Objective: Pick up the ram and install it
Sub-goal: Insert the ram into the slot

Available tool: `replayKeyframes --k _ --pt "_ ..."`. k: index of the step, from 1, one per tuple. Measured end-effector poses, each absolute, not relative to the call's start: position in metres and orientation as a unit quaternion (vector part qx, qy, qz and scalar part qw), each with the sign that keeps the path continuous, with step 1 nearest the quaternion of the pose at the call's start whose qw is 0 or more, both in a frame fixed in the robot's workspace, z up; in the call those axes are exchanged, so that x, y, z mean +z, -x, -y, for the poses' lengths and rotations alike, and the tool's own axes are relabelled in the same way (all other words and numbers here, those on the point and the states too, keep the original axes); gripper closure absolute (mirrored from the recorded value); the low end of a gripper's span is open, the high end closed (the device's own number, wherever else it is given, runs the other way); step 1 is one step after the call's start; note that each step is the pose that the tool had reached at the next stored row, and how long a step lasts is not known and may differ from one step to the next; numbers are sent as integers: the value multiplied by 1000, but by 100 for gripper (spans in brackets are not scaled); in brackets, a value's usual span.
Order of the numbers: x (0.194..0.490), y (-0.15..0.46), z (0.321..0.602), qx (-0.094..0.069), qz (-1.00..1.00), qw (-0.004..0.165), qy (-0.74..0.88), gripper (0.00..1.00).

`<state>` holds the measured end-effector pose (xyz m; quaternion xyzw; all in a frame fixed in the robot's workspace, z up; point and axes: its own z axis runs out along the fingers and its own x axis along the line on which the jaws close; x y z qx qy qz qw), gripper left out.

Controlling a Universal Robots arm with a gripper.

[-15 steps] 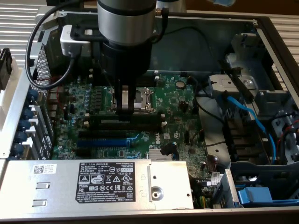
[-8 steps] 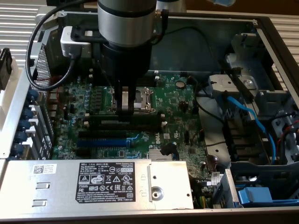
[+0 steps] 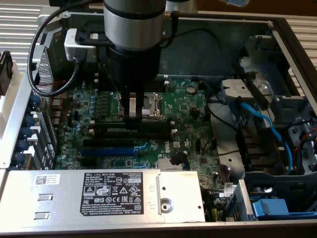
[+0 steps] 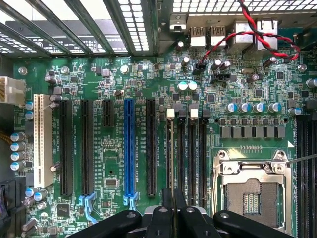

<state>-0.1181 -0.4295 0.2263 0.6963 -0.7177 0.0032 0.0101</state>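
Your gripper (image 4: 173, 210) is closed on the ram (image 4: 172, 163), pinching its upper edge between the fingertips (image 4: 163, 218). The wrist view shows the stick edge-on, a thin line whose long axis runs parallel to the black memory slots (image 4: 190, 156), over the slot nearest the blue expansion slot (image 4: 129, 148). In the exterior view the gripper (image 3: 132, 115) stands low over the motherboard (image 3: 188, 106), just beside the CPU socket (image 3: 151, 104).

Silver-and-black cylindrical arm (image 3: 133, 25) with black cable (image 3: 37, 54) and black gripper (image 3: 132, 117).
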Motion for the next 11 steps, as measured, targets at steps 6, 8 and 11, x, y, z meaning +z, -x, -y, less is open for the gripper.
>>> replayKeyframes --k 6,8,11 --pt "226 118 429 3 718 10 -696 88" --pt "226 118 429 3 718 10 -696 88" --pt "226 118 429 3 718 10 -696 88"
